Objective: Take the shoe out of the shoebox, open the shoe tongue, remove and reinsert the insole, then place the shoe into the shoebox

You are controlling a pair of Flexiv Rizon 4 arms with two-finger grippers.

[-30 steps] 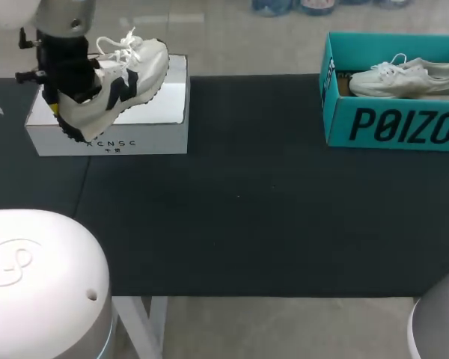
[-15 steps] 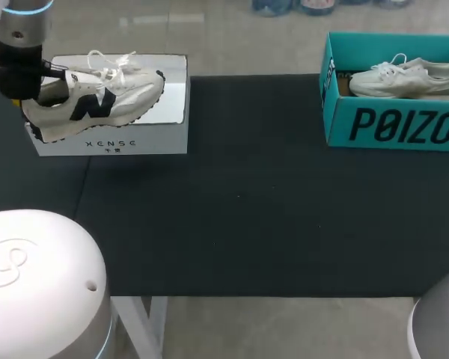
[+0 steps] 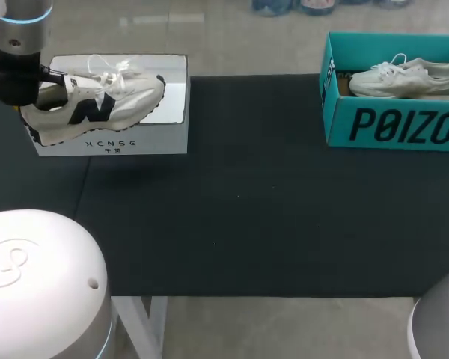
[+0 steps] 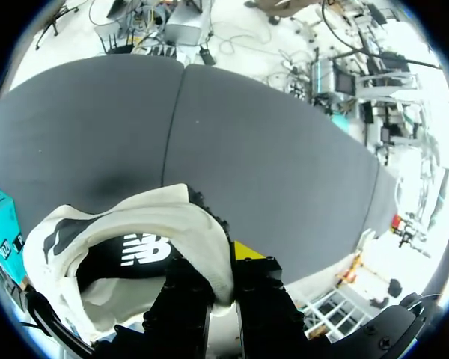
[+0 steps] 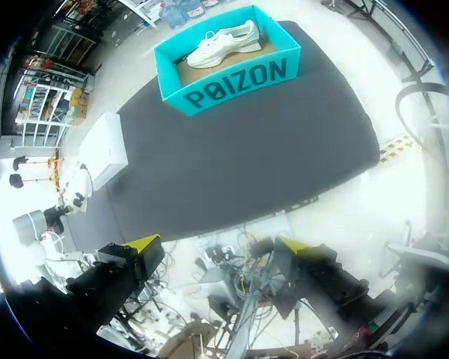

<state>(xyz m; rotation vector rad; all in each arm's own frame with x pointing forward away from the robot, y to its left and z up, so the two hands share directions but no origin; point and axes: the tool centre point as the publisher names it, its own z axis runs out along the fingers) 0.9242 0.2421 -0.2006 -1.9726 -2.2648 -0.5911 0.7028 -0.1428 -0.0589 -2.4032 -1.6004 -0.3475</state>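
A cream sneaker (image 3: 97, 101) with a black logo hangs roughly level over the left part of the white shoebox (image 3: 146, 129). My left gripper (image 3: 19, 84) holds it by the heel. In the left wrist view the left gripper (image 4: 223, 293) is shut on the sneaker's (image 4: 135, 247) heel collar, with the dark mat far below. My right gripper (image 5: 224, 250) stands open off the table's near edge, nothing between its yellow fingertips (image 5: 144, 244). From there the white shoebox (image 5: 108, 146) and the lifted sneaker (image 5: 76, 193) look small.
A teal shoebox (image 3: 393, 123) at the back right holds a white shoe (image 3: 404, 75); it also shows in the right wrist view as the teal shoebox (image 5: 228, 63). A dark mat (image 3: 239, 217) covers the table between the boxes.
My left gripper has swung left and a little down with the sneaker. The shoe, toe-up a second ago, now hangs nearly level. The right arm has not moved.
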